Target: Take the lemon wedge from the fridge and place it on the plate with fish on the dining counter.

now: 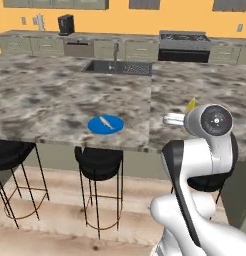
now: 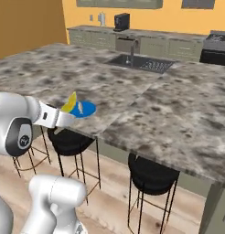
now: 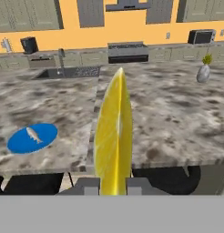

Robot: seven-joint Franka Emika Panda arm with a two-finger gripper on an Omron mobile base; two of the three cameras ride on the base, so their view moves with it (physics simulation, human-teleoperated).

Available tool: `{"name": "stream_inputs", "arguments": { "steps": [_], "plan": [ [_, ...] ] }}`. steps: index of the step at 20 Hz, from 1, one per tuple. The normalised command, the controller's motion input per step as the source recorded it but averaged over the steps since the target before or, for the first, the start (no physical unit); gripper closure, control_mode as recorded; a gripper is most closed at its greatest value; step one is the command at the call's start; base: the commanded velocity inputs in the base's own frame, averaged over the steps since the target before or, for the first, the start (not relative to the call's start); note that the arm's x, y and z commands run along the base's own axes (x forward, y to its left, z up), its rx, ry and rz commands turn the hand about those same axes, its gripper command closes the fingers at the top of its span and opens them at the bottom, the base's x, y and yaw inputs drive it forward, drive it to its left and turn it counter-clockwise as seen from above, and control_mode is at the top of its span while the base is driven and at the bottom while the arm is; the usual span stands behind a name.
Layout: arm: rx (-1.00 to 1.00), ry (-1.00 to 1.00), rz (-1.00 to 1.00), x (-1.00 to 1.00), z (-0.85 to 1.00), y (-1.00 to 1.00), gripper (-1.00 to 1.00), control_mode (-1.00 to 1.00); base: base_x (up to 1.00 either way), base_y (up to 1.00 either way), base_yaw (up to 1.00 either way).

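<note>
The white arm rises from its base, elbow bent, wrist level and reaching forward; the gripper (image 3: 114, 185) stands with its two fingers (image 3: 86, 186) closed from either side on the lemon wedge (image 3: 114, 136), which sticks straight out ahead of the tips

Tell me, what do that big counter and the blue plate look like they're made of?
The dining counter looks like polished stone, perhaps granite: mottled grey-brown blotches across its slab top. The plate looks like smooth glazed ceramic or plastic, being flat and evenly bright blue; the rendering leaves that open.
</note>
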Motion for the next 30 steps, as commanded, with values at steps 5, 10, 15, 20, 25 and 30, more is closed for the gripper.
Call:
{"name": "stream_inputs", "arguments": {
  "steps": [5,10,15,20,25,30],
  "plan": [
    [0.0,0.0,0.0,0.0,0.0,0.0,1.0,1.0,0.87,-0.03,-0.27],
    [0.0,0.0,0.0,0.0,0.0,0.0,1.0,1.0,0.92,0.78,-0.02],
    [0.0,0.0,0.0,0.0,0.0,0.0,1.0,1.0,0.47,1.0,0.24],
    [0.0,0.16,0.15,0.36,-0.13,0.22,1.0,-1.0,0.33,0.55,0.22],
    [0.0,0.57,0.34,0.96,-0.11,0.37,1.0,-1.0,0.0,0.0,0.0],
    [0.0,0.7,0.31,1.0,-0.33,0.07,1.0,-1.0,0.0,0.0,0.0]
  ]
}}
